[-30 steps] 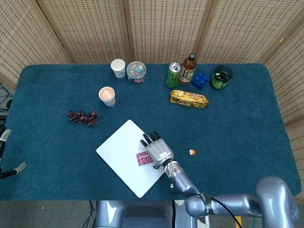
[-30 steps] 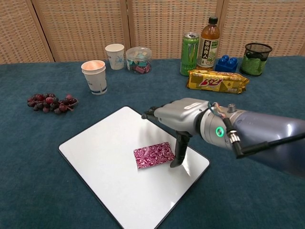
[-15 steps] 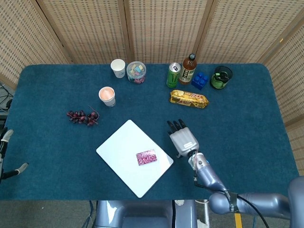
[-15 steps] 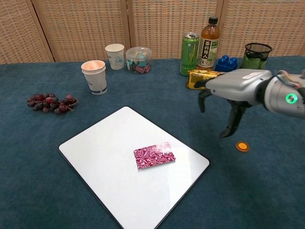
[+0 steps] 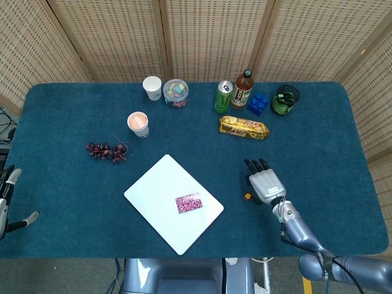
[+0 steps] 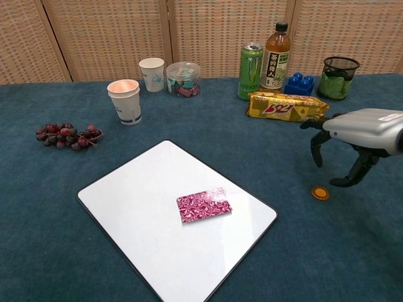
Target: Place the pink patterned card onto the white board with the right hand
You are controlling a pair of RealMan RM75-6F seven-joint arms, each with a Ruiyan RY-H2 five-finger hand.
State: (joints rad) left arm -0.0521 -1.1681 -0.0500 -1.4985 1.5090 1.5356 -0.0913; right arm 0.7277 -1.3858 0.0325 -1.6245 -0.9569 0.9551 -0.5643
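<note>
The pink patterned card (image 5: 188, 203) (image 6: 203, 204) lies flat on the white board (image 5: 159, 190) (image 6: 138, 201), toward the board's right side. Nothing touches it. My right hand (image 5: 264, 183) (image 6: 356, 135) hovers over the blue cloth well to the right of the board, empty, with its fingers apart and curved downward. A small orange disc (image 5: 248, 196) (image 6: 320, 192) lies on the cloth just left of that hand. My left hand (image 5: 7, 199) shows only as a few fingers at the far left edge of the head view, off the table.
Along the back stand two paper cups (image 5: 152, 87) (image 5: 138, 124), a clear tub (image 5: 176, 92), a green can (image 5: 223, 97), a bottle (image 5: 242, 89), blue blocks (image 5: 258, 103) and a mesh cup (image 5: 285, 100). A snack pack (image 5: 244, 127) lies in front of them; grapes (image 5: 106, 150) sit left.
My right hand has let go of the card and swung away to the right, off the board and past the orange disc. The card stays on the board.
</note>
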